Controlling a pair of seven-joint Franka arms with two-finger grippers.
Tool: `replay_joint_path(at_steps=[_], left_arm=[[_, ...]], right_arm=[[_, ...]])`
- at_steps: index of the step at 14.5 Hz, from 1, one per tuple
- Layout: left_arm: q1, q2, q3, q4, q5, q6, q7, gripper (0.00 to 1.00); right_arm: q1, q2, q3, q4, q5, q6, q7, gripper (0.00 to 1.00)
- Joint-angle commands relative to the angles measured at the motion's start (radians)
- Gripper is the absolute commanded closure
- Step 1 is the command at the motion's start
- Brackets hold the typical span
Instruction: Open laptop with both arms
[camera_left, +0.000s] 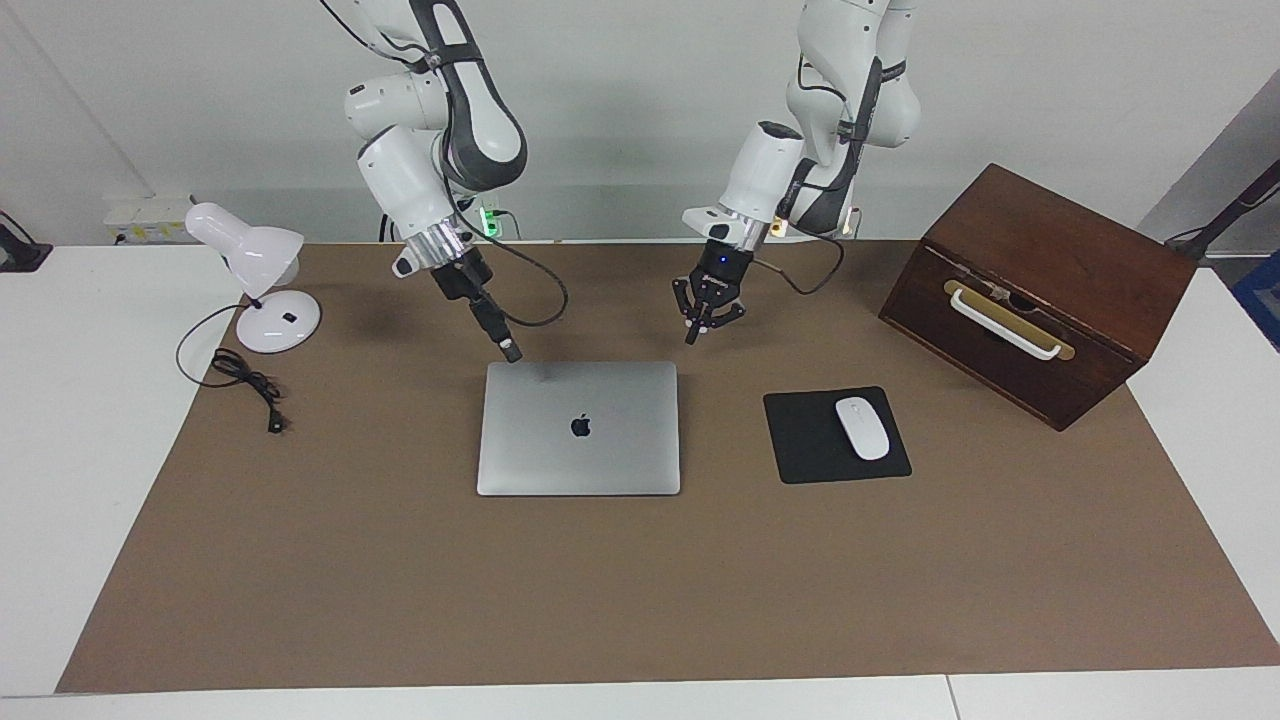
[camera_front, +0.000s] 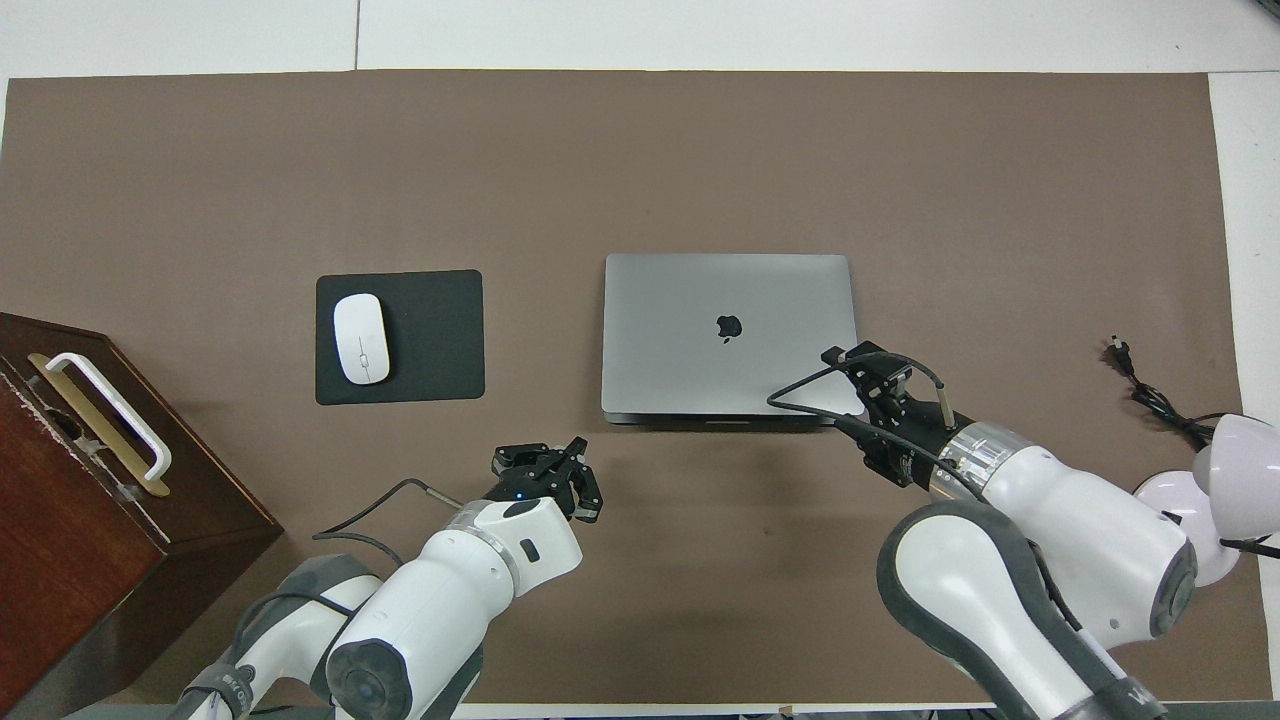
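Observation:
The silver-grey laptop (camera_left: 578, 428) (camera_front: 728, 335) lies closed and flat in the middle of the brown mat, logo up. My right gripper (camera_left: 510, 352) (camera_front: 852, 360) slants down over the laptop's corner nearest the robots, at the right arm's end. I cannot tell if it touches the lid. My left gripper (camera_left: 691, 337) (camera_front: 560, 468) is shut on nothing. It hangs over the mat, just off the laptop's near corner at the left arm's end.
A black mouse pad (camera_left: 800, 450) with a white mouse (camera_left: 862, 428) lies beside the laptop toward the left arm's end. A dark wooden box (camera_left: 1040, 290) with a white handle stands at that end. A white desk lamp (camera_left: 255, 265) and its cord (camera_left: 245, 385) are at the right arm's end.

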Motion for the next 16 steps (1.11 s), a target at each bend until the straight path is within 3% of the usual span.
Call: replay_joint_path(at_steps=[1, 5, 7, 16], left_arm=[[-0.03, 0.079, 0.017, 0.0, -0.011, 0.126, 0.047, 1.0], [-0.038, 0.174, 0.019, 0.002, -0.011, 0.228, 0.061, 1.0], [-0.038, 0.19, 0.019, 0.011, -0.011, 0.23, 0.062, 1.0], [-0.024, 0.263, 0.024, 0.111, -0.01, 0.23, 0.128, 1.0]], right_arm=[[0.016, 0.018, 0.003, 0.014, 0.047, 0.024, -0.041, 0.05], [0.07, 0.025, 0.004, 0.019, 0.105, 0.05, -0.04, 0.05], [0.113, 0.05, 0.004, 0.02, 0.157, 0.087, -0.041, 0.05], [0.134, 0.128, 0.004, 0.029, 0.161, 0.089, -0.047, 0.05]])
